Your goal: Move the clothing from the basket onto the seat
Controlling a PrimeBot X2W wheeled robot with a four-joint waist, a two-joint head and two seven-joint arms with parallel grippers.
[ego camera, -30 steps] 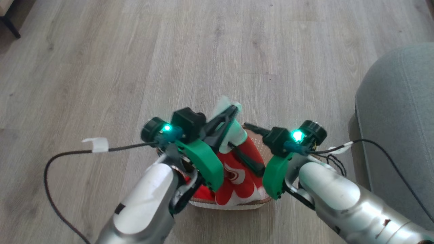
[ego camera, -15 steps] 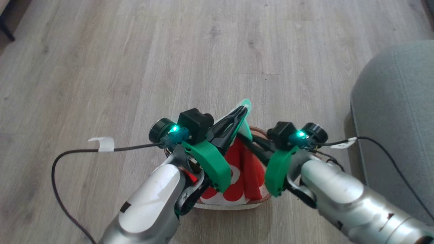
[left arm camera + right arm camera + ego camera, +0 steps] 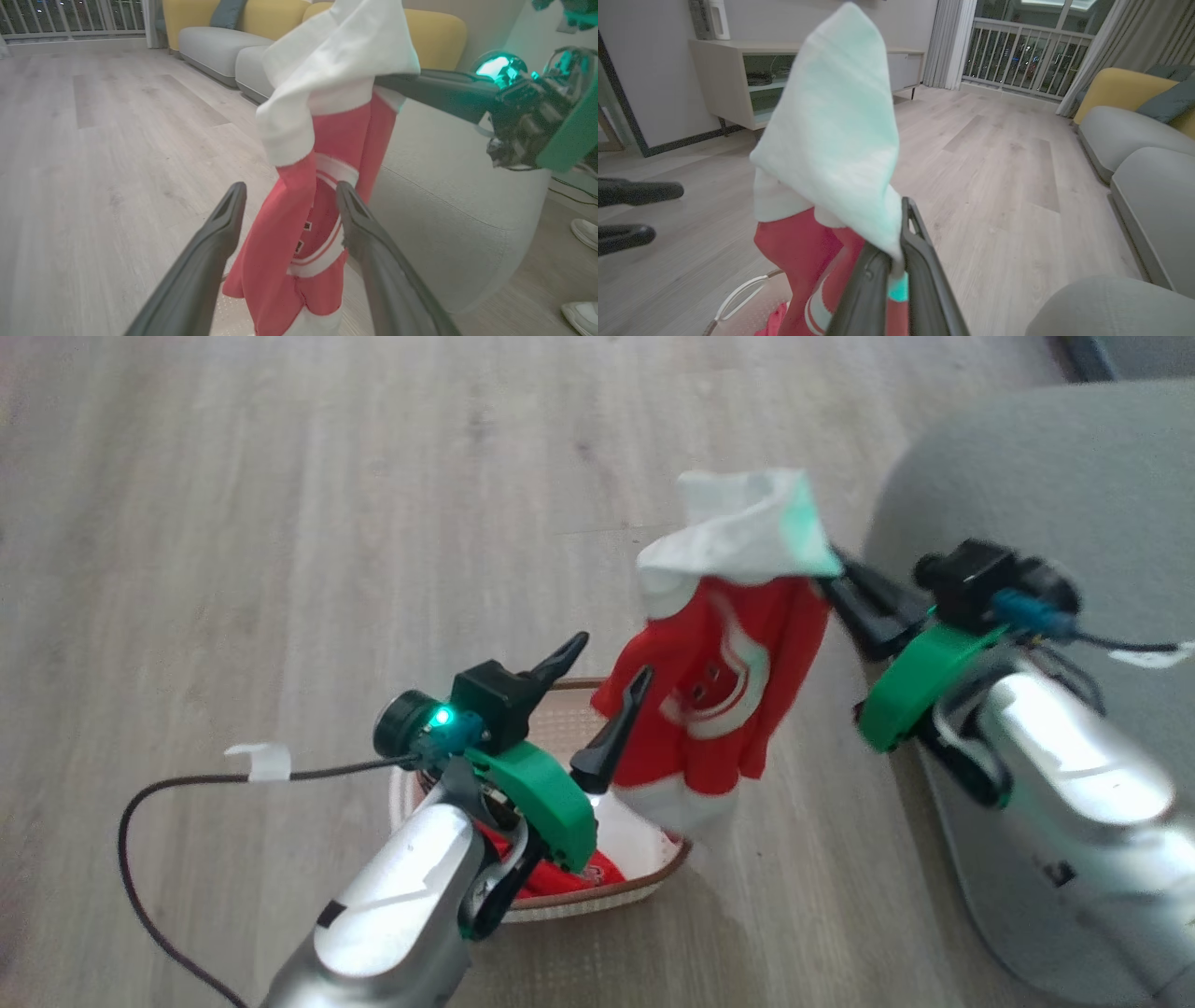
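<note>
**Ana:** Which step are you on?

**Robot:** The carry. My right gripper (image 3: 840, 586) is pressed together on the white top edge of one red garment (image 3: 724, 672). It hangs in the air from that pinch, above the far right end of the basket (image 3: 597, 899) and just left of the seat (image 3: 1027, 476).

**Ana:** And your other claw?

**Robot:** My left gripper (image 3: 611, 658) is spread wide and holds nothing. Its fingers stand at the left side of the hanging cloth. From here I can't tell whether one of them brushes it.

**Ana:** Is the basket empty, then?

**Robot:** No. The basket sits on the floor (image 3: 280, 523), left of the seat, and the rest of the clothing (image 3: 560, 877) lies red in its near end. Most of that is hidden behind my left forearm (image 3: 401, 915), so I won't say how much. By my reckoning the job is partly done at best, as nothing lies on the part of the cushion I can see.

**Ana:** What does the next move call for?

**Robot:** I'd take the right arm rightward over the seat's rounded edge. It should go high enough that the white hem clears both the basket rim and the cushion's side. Then I'd lower until the cloth pools on the cushion, and only then part the fingers. The left claw should draw back, so the trailing hem doesn't catch on a finger. After that it goes down into the basket for what remains.
</note>
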